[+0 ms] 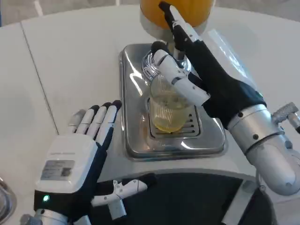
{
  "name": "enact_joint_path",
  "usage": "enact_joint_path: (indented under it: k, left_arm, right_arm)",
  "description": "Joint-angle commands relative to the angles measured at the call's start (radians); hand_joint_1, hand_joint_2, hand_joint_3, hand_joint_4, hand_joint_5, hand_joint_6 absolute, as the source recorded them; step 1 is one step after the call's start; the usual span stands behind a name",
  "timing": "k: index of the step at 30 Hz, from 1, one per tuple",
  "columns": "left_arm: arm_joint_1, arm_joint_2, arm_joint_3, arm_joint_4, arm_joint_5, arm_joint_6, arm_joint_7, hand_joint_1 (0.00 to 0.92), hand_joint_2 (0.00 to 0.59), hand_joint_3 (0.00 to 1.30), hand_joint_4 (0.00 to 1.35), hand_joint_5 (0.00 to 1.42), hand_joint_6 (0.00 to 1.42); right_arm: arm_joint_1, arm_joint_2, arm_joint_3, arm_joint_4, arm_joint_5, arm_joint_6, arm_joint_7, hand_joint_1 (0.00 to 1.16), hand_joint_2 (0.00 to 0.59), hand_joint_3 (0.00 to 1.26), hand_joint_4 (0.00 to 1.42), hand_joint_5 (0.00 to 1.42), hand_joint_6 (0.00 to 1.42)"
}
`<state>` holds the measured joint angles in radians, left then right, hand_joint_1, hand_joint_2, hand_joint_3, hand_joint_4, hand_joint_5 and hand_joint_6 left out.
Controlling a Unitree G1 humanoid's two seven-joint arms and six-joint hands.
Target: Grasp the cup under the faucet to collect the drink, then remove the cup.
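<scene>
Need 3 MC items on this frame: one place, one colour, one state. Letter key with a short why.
1. Where does the cup stand?
A. on the drip tray
B. on the bare table
C. in the left hand

2. What colour is the drink in the cup?
A. red
B. yellow
C. blue

3. What is the left hand doing?
A. holding the cup
B. pressing the faucet
C. hovering open over the table

Key: 1 A, it sits on the tray's grate. 2 B, yellowish liquid shows through. 3 C, fingers apart, holding nothing; the right hand works the faucet.
</scene>
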<state>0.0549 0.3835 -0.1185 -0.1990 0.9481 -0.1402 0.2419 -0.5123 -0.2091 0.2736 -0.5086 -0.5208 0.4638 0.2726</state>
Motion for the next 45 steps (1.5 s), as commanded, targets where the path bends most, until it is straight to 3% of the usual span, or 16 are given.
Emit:
enact_joint_path:
  k: [1, 12, 22, 26, 31, 38, 45]
  left_arm:
    - [-0.016, 0.002, -0.013, 0.026, -0.001, 0.01, 0.012, 0.053, 0.09, 0.0, 0.0, 0.03, 0.04]
    - [-0.064, 0.009, -0.025, 0.069, -0.003, 0.018, 0.013, 0.053, 0.09, 0.0, 0.0, 0.04, 0.04]
    - [-0.101, 0.008, -0.038, 0.098, -0.01, 0.015, 0.009, 0.053, 0.09, 0.0, 0.0, 0.04, 0.04]
    - [-0.11, 0.008, -0.046, 0.106, -0.01, 0.011, 0.009, 0.053, 0.09, 0.0, 0.0, 0.04, 0.04]
    - [-0.117, 0.012, -0.057, 0.113, -0.012, 0.009, 0.011, 0.053, 0.09, 0.0, 0.0, 0.04, 0.04]
    - [-0.121, 0.016, -0.064, 0.115, -0.015, 0.009, 0.012, 0.047, 0.091, 0.0, 0.0, 0.04, 0.04]
    - [-0.115, 0.019, -0.061, 0.108, -0.02, 0.01, 0.011, 0.042, 0.091, 0.0, 0.0, 0.04, 0.04]
  right_arm:
    - [-0.005, -0.004, 0.027, -0.008, 0.016, -0.003, 0.048, 0.0, 0.548, 0.0, 0.0, 0.0, 0.0]
    - [-0.018, -0.005, 0.039, -0.004, 0.009, 0.013, 0.067, 0.0, 0.551, 0.0, 0.0, 0.0, 0.0]
    - [0.0, 0.0, 0.012, -0.026, 0.021, 0.034, 0.061, 0.0, 0.551, 0.0, 0.0, 0.0, 0.0]
    - [0.045, 0.018, -0.021, -0.061, 0.027, 0.052, 0.033, 0.0, 0.557, 0.0, 0.0, 0.0, 0.0]
    - [0.174, 0.075, -0.073, -0.126, 0.04, 0.061, -0.049, 0.01, 0.572, 0.0, 0.0, 0.0, 0.0]
    - [0.284, 0.137, -0.044, -0.163, -0.026, 0.024, -0.189, 0.07, 0.578, 0.0, 0.0, 0.0, 0.0]
    - [0.307, 0.186, -0.037, -0.159, -0.088, -0.012, -0.295, 0.11, 0.57, 0.0, 0.0, 0.0, 0.0]
